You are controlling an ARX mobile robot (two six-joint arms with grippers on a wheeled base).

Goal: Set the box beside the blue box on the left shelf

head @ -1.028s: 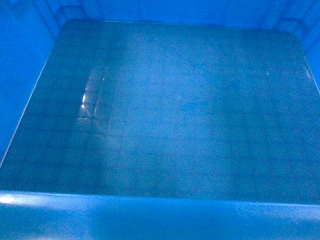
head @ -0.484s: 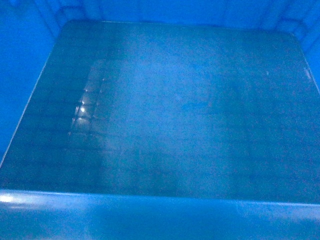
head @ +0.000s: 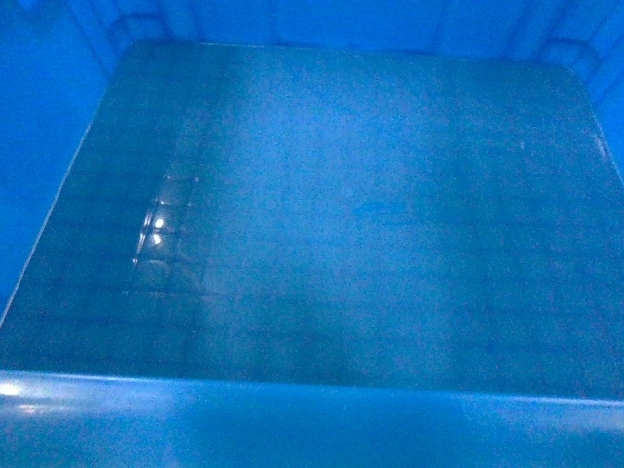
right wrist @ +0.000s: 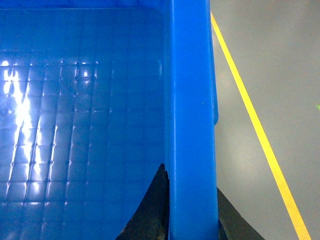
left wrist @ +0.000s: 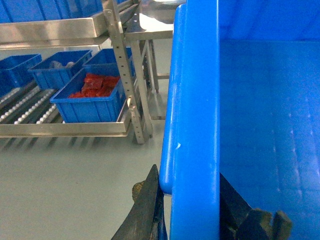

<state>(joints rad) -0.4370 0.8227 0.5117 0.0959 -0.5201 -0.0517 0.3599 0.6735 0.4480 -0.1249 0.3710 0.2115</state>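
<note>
The box [head: 331, 214], a big open-top blue crate, fills the head view with its glossy gridded floor and near rim. My left gripper [left wrist: 187, 172] is shut on the box's left wall [left wrist: 195, 100], one dark finger outside and one inside. My right gripper [right wrist: 190, 177] is shut on the right wall [right wrist: 190, 100] the same way. To the left stands a metal roller shelf [left wrist: 65, 129] holding several blue boxes, one with red contents [left wrist: 90, 97]. I cannot tell which of them the task means.
Grey floor [left wrist: 75, 180] lies between me and the shelf. A steel upright and table legs [left wrist: 142, 75] stand beside the shelf's right end. A yellow floor line [right wrist: 255, 125] runs along the right of the box.
The glare on the box floor has slid toward the near rim. The box keeps nearly the same place in the head view.
</note>
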